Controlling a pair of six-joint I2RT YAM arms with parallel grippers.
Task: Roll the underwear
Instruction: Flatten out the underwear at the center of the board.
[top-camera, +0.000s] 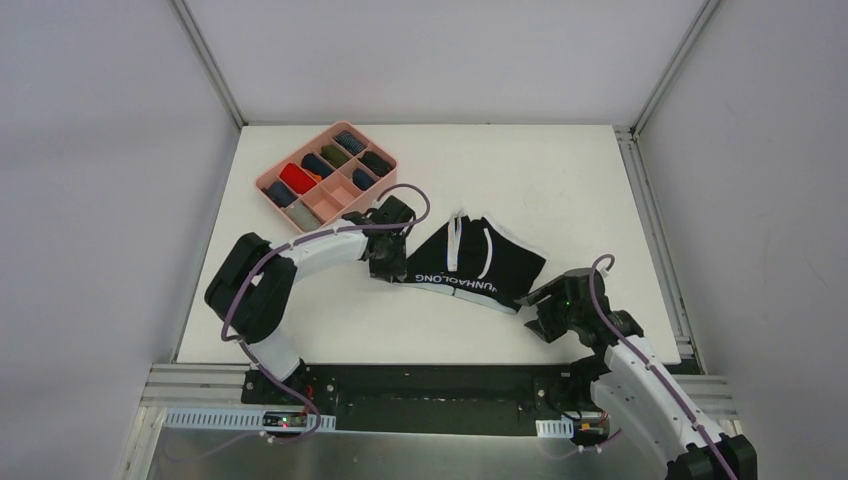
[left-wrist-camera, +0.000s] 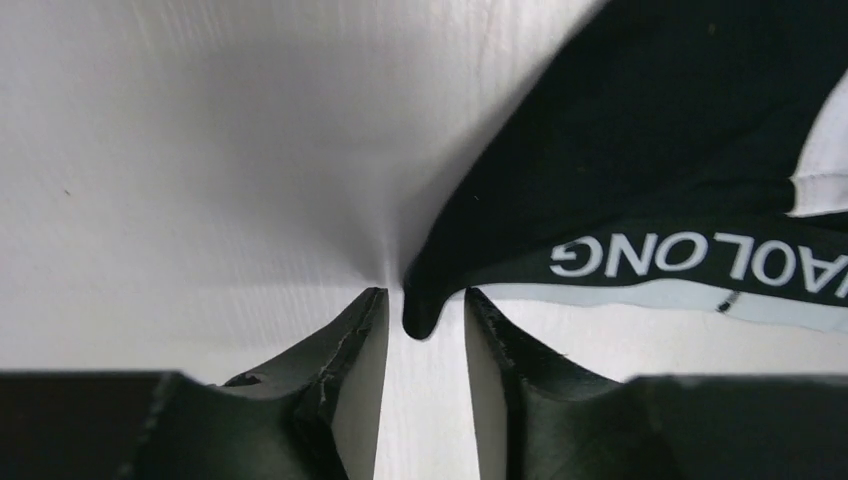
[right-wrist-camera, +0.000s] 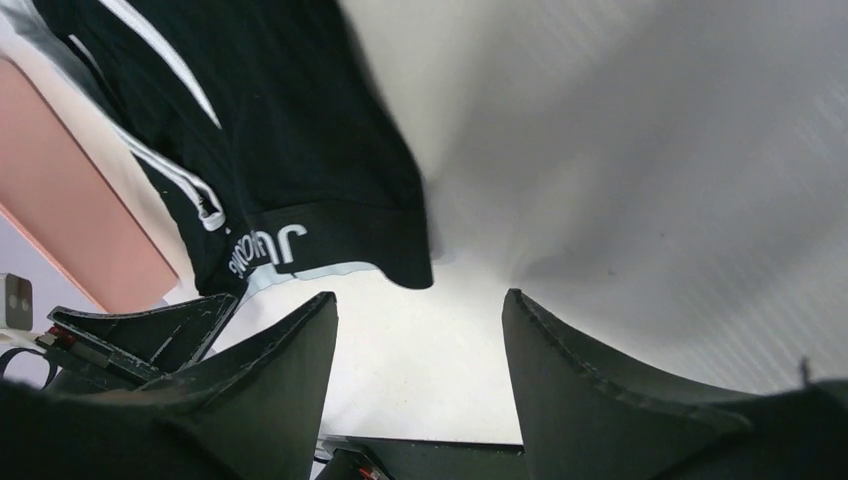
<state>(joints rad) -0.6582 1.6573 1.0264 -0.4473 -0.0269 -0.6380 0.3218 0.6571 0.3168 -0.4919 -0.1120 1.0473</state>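
Black underwear (top-camera: 478, 262) is lying flat on the table (top-camera: 600, 200), just right of the pink tray (top-camera: 295, 152). Left gripper (left-wrist-camera: 425, 300) is sitting between tray and underwear, fingers apart, waistband corner (left-wrist-camera: 420, 315) poking between them, not pinched. Right gripper (right-wrist-camera: 420, 305) is hovering farther right of the tray, beyond the underwear, jaws spread, gripping nothing.

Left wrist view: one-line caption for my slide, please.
Left gripper straddles the waistband corner of the black underwear on the white table, jaws apart, not yet clamped.
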